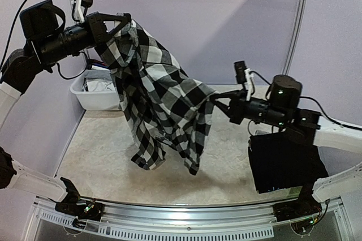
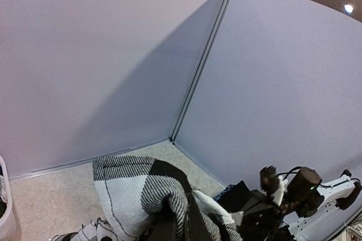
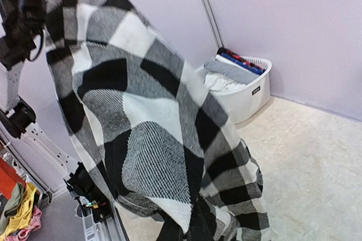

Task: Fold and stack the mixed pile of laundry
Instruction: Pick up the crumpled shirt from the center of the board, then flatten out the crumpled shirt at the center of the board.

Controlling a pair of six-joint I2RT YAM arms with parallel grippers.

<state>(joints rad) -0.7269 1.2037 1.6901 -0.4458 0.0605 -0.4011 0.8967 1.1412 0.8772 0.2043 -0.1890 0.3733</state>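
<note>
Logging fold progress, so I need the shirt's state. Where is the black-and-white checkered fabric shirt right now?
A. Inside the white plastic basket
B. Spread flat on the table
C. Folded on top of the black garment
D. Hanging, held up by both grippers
D: the black-and-white checkered shirt hangs draped, pinched high up by the left gripper and at its side edge by the right gripper.

The left arm [image 1: 54, 43] stands high above the table's far left corner, its forearm level and pointing right. The left gripper [image 1: 125, 21] is clamped tight on the top of the checkered shirt [image 1: 161, 91]. The right arm [image 1: 288, 113] hangs lower over the table's right edge, wrist pointing left, and the right gripper [image 1: 219, 101] is closed on the shirt's right edge.
</note>
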